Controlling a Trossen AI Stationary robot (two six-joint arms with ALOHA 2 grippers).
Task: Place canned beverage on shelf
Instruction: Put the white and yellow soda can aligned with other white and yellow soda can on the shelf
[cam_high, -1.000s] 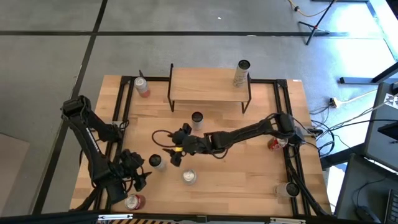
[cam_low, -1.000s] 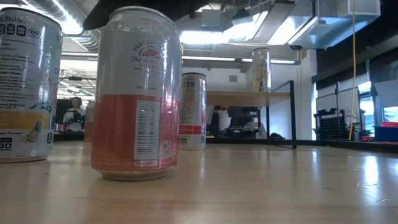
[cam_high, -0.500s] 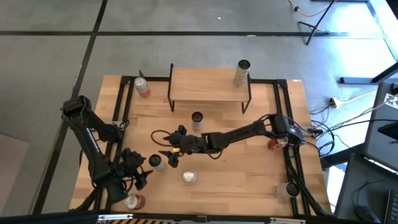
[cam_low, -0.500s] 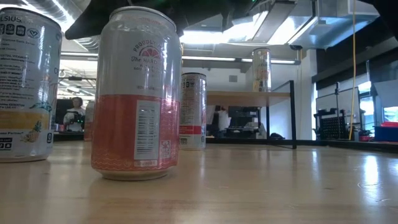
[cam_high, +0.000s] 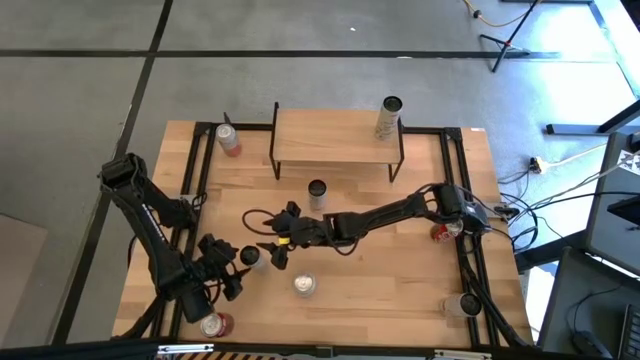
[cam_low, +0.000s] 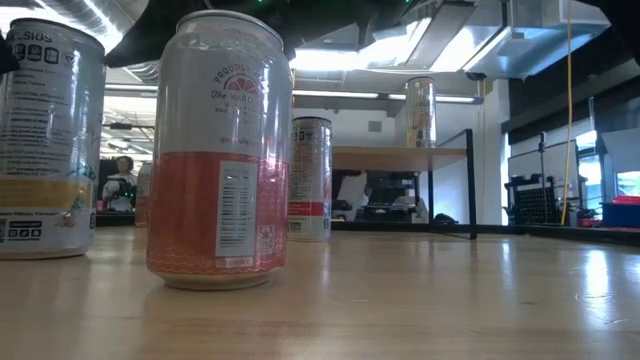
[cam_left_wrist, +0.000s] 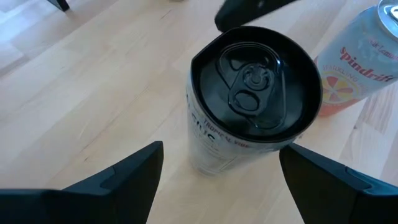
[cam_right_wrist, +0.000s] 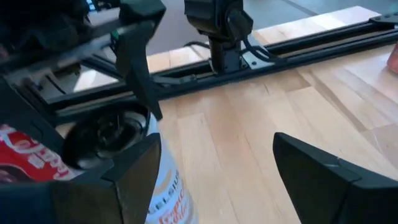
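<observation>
Can (cam_left_wrist: 249, 124) | stood upright on desk (cam_high: 400, 270), well short of shelf (cam_high: 335, 135) | left fingers (cam_left_wrist: 214, 180) spread wide, nothing held, can straight ahead between them | right fingers (cam_high: 275, 248) open, empty, just beside.

Grey concrete floor (cam_high: 80, 110), dark seams; ceiling strip lights (cam_low: 330, 60); seated person (cam_low: 120, 180).

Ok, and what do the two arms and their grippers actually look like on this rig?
Both arms are black, built of slim jointed segments with bulkier joint housings. The left gripper and right gripper each end in two flat, dark, wedge-shaped fingers. A black cable loops beside the right arm's wrist, which also carries a small yellow marking. No other lettering is readable on the arms.
</observation>
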